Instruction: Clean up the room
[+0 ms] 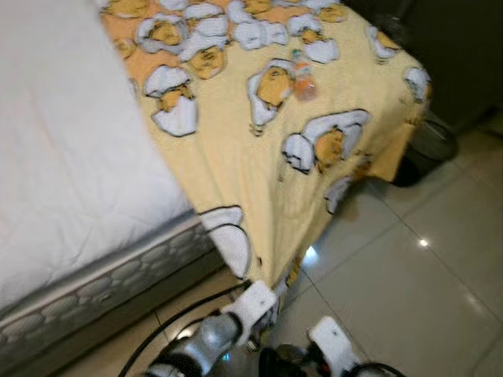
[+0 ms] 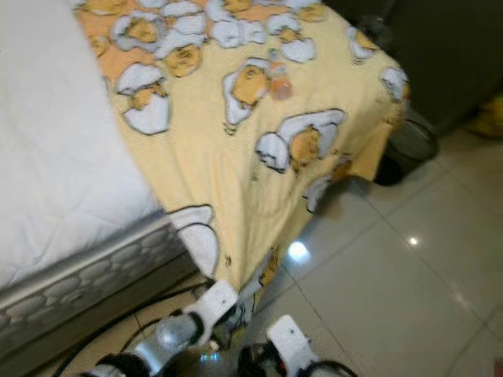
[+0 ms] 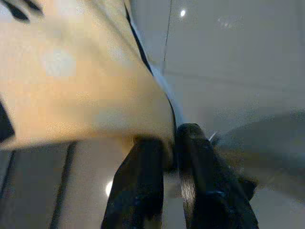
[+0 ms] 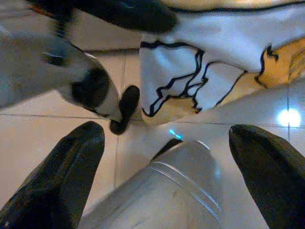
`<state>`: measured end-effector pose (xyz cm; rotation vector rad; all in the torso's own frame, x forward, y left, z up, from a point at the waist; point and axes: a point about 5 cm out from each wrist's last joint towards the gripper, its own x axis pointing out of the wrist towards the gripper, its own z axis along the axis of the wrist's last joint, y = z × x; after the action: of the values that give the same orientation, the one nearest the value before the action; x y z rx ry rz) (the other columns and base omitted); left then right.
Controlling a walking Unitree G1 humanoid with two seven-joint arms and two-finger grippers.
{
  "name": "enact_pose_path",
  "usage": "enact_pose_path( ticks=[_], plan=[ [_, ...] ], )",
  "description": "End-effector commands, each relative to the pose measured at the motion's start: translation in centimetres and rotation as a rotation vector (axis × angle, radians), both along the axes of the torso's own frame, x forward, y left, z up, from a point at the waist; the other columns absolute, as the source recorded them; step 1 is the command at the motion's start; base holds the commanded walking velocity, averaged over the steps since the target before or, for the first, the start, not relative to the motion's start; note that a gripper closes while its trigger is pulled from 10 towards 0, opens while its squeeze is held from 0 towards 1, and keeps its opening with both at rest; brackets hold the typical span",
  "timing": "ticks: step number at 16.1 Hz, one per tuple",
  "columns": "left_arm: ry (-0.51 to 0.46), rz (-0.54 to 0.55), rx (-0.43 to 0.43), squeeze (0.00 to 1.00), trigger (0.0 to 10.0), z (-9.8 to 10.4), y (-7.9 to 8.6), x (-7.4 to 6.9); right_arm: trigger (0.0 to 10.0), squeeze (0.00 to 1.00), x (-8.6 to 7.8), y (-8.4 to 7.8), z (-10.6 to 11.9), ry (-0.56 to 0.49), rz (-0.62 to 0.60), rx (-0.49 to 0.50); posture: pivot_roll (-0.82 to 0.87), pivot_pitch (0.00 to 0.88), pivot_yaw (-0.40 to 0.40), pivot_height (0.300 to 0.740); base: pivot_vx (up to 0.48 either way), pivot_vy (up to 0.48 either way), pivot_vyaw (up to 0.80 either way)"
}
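Note:
A yellow blanket printed with egg cartoons covers the bed's corner and hangs down to the tiled floor. At its lowest hanging edge my left gripper is shut, pinching the blanket's hem between both black fingers. My left arm reaches up to that edge from the bottom of the head view. My right gripper is open just beside it, low over the floor, holding nothing. Its wrist sits at the bottom edge. A small orange bottle lies on the blanket up on the bed.
The bare white mattress takes up the left. A dark round bin stands on the floor past the bed's corner, under dark furniture. A black cable runs over the pale tiles by my left arm.

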<state>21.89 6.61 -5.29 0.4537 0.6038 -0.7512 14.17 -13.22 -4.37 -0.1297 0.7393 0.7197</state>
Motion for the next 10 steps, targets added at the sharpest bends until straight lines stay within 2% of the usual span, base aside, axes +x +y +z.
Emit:
enact_pose_path(
  ticks=[1,2,4,5,6,7,8,9,10],
  plan=[
    [-0.004,0.008,0.018,1.0,10.0,-0.3,0.6,-0.4,10.0,0.0,-0.9,-0.1,-1.3,0.032,-0.002,-0.031,-0.17,0.21,-0.078,0.74,0.0,0.0,0.0],
    [-0.007,0.01,0.005,1.0,10.0,-0.3,0.9,-0.4,10.0,0.0,-1.2,0.3,-1.9,0.047,-0.004,-0.038,-0.16,0.211,-0.079,0.74,0.0,0.0,0.0],
    [-0.02,-0.017,-0.033,1.0,10.0,-0.6,1.1,-1.4,10.0,0.0,-2.1,1.1,-3.4,0.084,-0.007,-0.059,-0.16,0.211,-0.073,0.74,0.0,0.0,0.0],
    [-0.055,0.004,-0.07,1.0,10.0,-0.3,1.2,-1.6,10.0,0.0,-2.0,1.2,-3.7,0.083,-0.021,-0.066,-0.15,0.197,-0.069,0.74,0.0,0.0,0.0],
    [-0.128,0.109,-0.13,1.0,10.0,0.6,1.7,-0.4,10.0,0.0,-1.5,1.3,-3.6,0.048,-0.052,-0.068,-0.14,0.186,-0.065,0.74,0.0,0.0,0.0],
    [-0.229,0.256,-0.181,1.0,10.0,2.1,2.7,1.5,10.0,0.0,-0.3,1.4,-3.4,-0.016,-0.104,-0.071,-0.12,0.164,-0.061,0.74,0.0,0.0,0.0],
    [-0.307,0.355,-0.217,1.0,10.0,3.6,3.5,3.1,10.0,0.0,1.1,1.4,-2.8,-0.087,-0.167,-0.064,-0.09,0.124,-0.054,0.74,0.0,0.0,0.0],
    [-0.462,0.574,-0.305,1.0,10.0,7.3,5.7,6.8,10.0,0.0,5.3,-1.0,0.0,-0.265,-0.321,-0.01,-0.06,0.047,-0.045,0.74,0.0,0.0,0.0],
    [-0.568,0.697,-0.367,1.0,10.0,10.2,7.2,9.2,10.0,0.0,9.4,-3.2,4.6,-0.452,-0.411,0.052,-0.04,0.004,-0.036,0.74,0.0,0.0,0.0]
  ],
)
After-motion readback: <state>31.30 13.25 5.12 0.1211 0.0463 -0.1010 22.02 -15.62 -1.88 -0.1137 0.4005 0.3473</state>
